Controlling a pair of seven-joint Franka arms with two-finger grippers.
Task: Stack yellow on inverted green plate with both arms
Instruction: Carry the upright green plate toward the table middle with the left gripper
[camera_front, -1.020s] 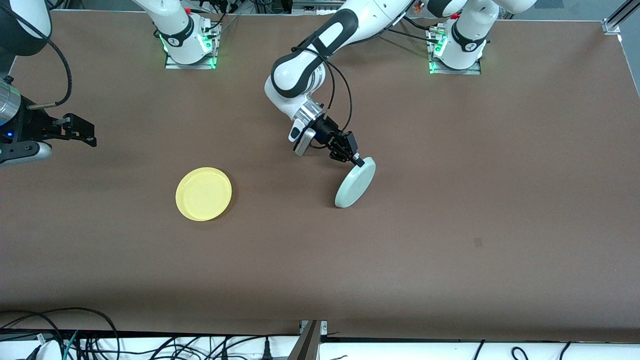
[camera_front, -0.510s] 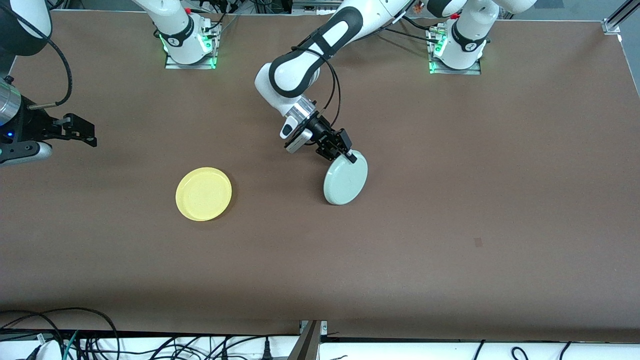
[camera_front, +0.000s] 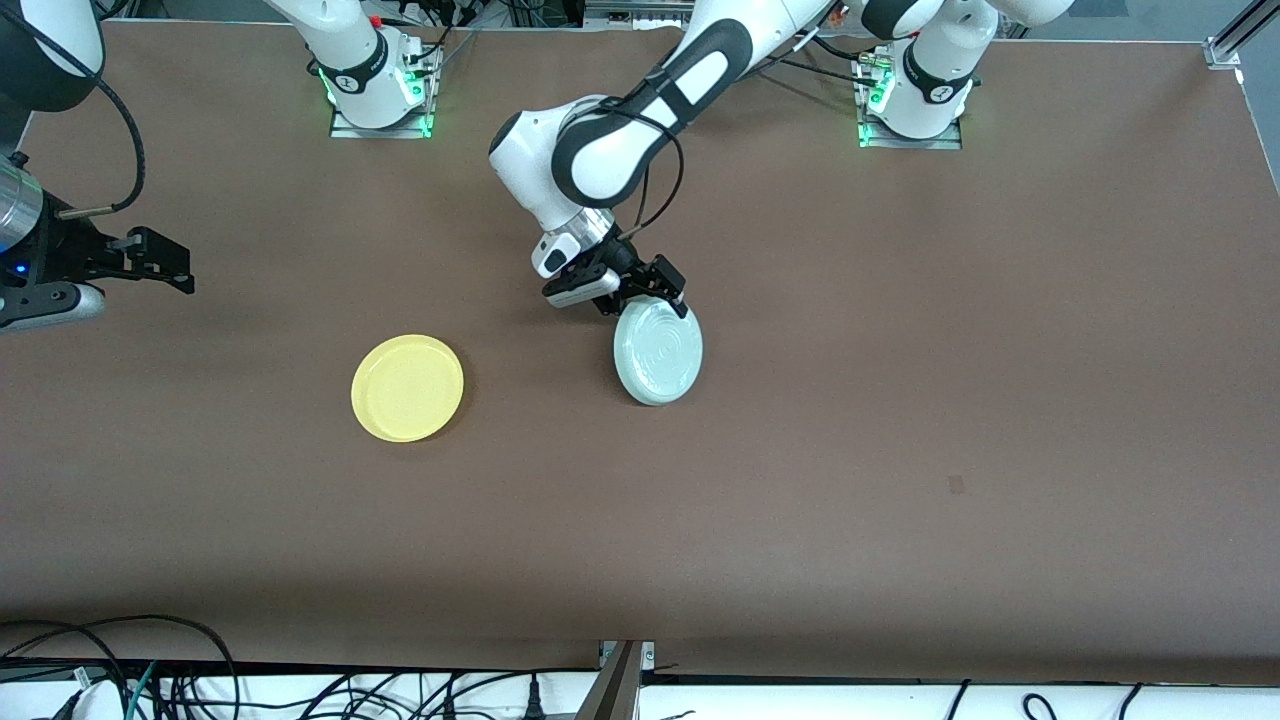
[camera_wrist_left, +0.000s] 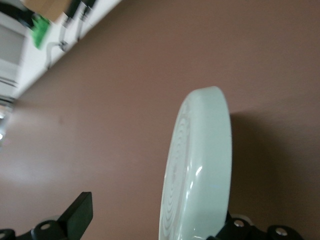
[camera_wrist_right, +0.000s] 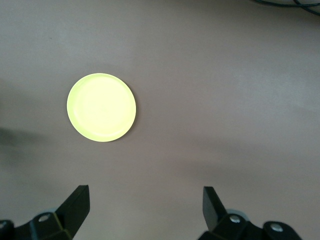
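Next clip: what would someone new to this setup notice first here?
First the pale green plate near the table's middle, turned ringed underside up and tipped, one edge beside a finger of the left hand, whose fingers stand open around its rim. Next the yellow plate, flat and rim-up, toward the right arm's end of the table. The right hand waits open, up over that end of the table.

Brown matte table (camera_front: 900, 420) fills scene, small dark mark (camera_front: 956, 485) on surface toward left arm's end. White ledge with tangled black cables (camera_front: 150, 680) along near edge. Aluminium frame post (camera_front: 1235, 35) at corner. Even overhead light, soft shadows.
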